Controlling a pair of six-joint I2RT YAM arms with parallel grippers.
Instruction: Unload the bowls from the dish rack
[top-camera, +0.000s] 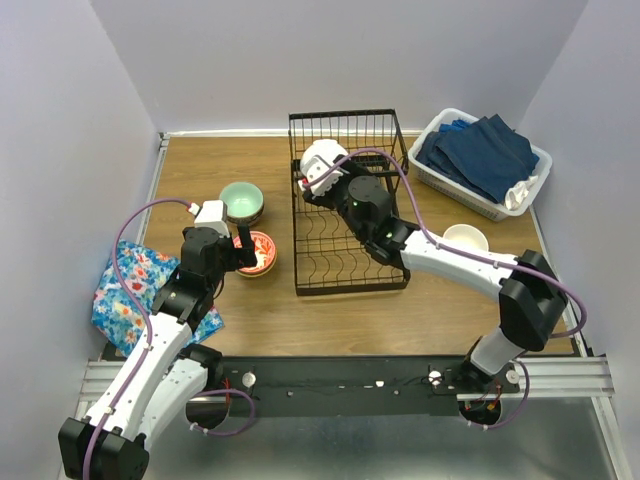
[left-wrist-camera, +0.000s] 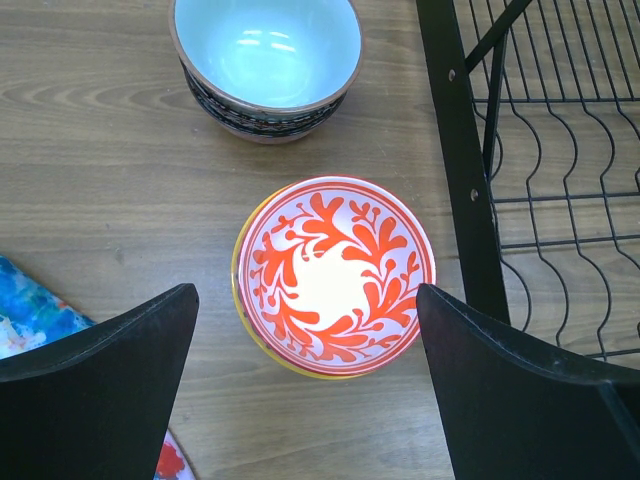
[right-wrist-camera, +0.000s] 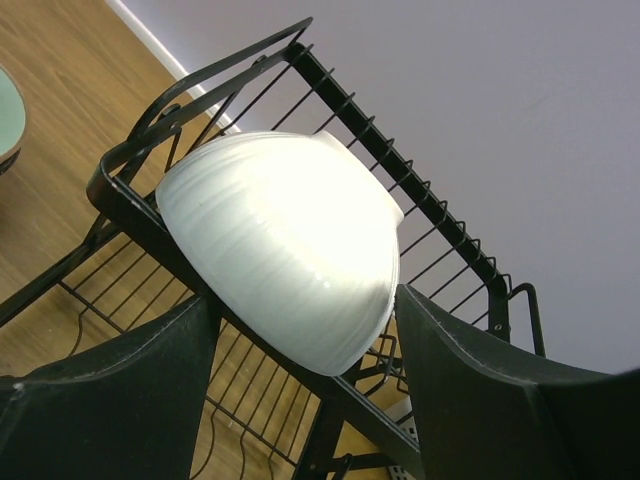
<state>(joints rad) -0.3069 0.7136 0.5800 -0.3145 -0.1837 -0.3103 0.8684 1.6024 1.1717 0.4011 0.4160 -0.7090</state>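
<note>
Far left of the dish rack (top-camera: 345, 270), a flowered cloth (top-camera: 135, 290) lies on the counter (top-camera: 400, 320). Just beside the rack's left edge, the left jaws hang spread wide and empty above a red-patterned bowl (left-wrist-camera: 335, 275). It sits nested in a yellow-rimmed bowl (left-wrist-camera: 240, 305). Behind them a mint-green bowl (left-wrist-camera: 265, 55) rests in a dark-banded bowl (left-wrist-camera: 255, 118). These are already out of the rack. If the left jaws drop or swing, a finger could clip a rim and tip a stack, or strike the rack's frame.

In the rack's raised basket at the back, a plain white bowl (right-wrist-camera: 285, 235) leans tilted on the front rail, its outer wall showing. The right jaws stand to either side of it, close against that wall; I cannot tell whether they press it. The wall is finely ridged and tapers, so a squeeze there could make the bowl slip out and fall onto the lower tray. Its rim could also catch a wire on the way up and drag the rack.

Right of the rack, a second white bowl (top-camera: 465, 238) and a basket of blue cloths (top-camera: 485, 160) stand where a careless swing could hit them.
</note>
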